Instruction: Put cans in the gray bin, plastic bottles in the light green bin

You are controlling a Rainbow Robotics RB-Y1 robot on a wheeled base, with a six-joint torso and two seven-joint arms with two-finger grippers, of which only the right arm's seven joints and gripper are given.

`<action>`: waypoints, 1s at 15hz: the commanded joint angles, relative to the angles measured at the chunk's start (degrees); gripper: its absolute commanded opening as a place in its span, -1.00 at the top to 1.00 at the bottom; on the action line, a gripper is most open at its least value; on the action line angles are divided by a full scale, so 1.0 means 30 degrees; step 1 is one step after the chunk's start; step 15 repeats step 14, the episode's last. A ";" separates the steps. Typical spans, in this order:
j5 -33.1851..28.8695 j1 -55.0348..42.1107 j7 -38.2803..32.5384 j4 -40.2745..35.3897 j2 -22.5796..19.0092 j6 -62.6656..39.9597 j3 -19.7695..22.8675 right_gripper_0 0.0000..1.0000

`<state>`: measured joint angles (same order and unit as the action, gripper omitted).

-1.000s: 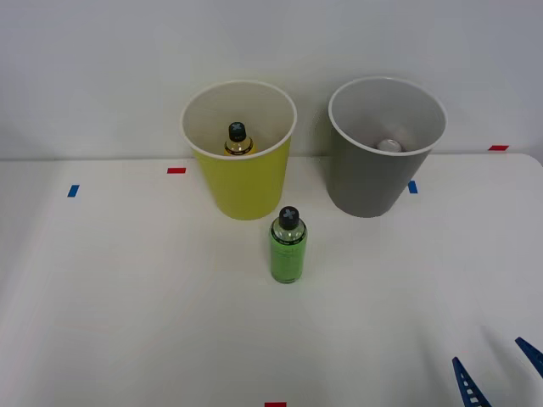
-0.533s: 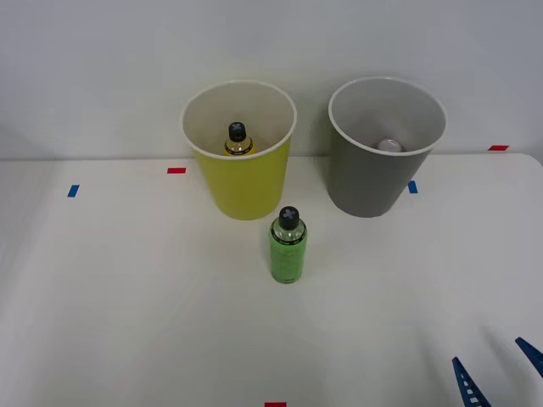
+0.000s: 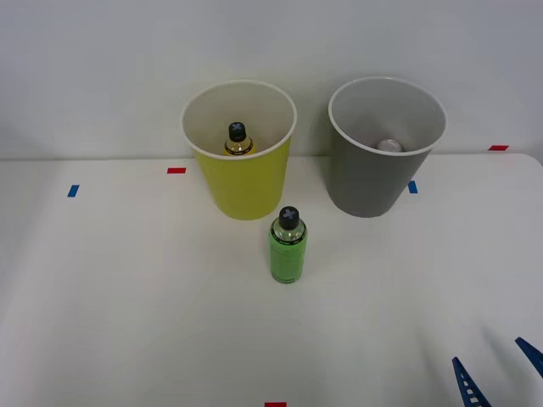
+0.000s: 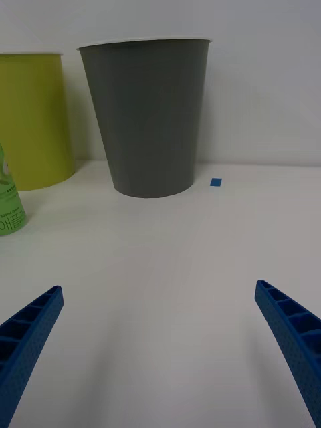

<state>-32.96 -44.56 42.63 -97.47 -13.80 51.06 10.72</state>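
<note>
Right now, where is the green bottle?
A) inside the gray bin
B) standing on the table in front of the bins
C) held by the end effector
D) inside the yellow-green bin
B: the green bottle stands upright on the table, just in front of the light green bin, untouched.

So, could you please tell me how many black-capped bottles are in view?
2: the amber bottle stands inside the light green bin, and the green bottle stands on the table just before it.
</note>
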 commanded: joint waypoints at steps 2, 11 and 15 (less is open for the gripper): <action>0.0000 0.0000 -0.0001 0.0000 0.0000 0.0000 0.0001 -1.00; 0.0000 0.0000 -0.0001 0.0000 0.0000 0.0000 0.0001 -1.00; 0.0000 0.0000 -0.0001 0.0000 0.0000 0.0000 0.0001 -1.00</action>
